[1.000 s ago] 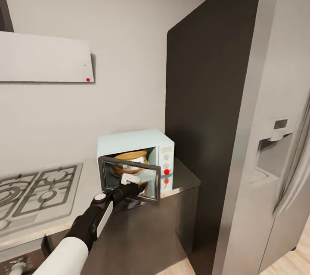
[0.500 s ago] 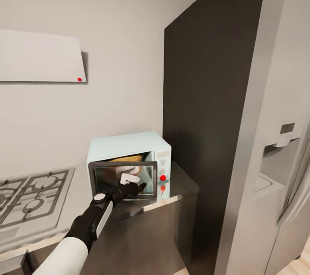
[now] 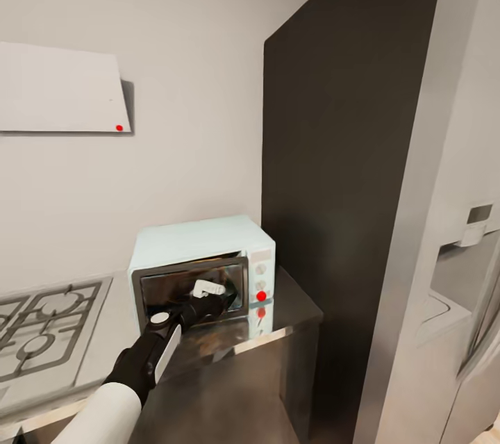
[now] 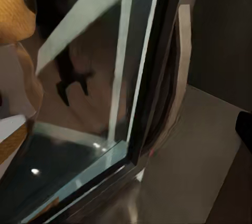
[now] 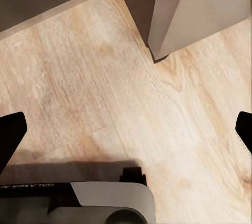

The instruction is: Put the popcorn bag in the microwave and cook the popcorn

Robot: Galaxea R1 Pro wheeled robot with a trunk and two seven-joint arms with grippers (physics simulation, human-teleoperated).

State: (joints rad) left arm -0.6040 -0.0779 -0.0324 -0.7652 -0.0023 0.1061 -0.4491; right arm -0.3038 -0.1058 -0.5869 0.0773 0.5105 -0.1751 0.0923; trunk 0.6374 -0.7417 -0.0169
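Left gripper (image 3: pixel 208 303), jaw state unclear, against microwave (image 3: pixel 201 270) door to shut in bag (image 4: pixel 13 16); right gripper's (image 5: pixel 126 129) jaws apart.

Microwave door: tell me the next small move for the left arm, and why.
Probably keep pushing the door forward until it seats. The left tool is against the dark glass of the microwave, and the left wrist view shows the door edge slightly ajar with the popcorn bag inside. The red dot sits beside the door.

I can't read the popcorn bag (image 4: pixel 16 13) fully behind the microwave (image 3: pixel 201 270) door; the frame edge crops it.
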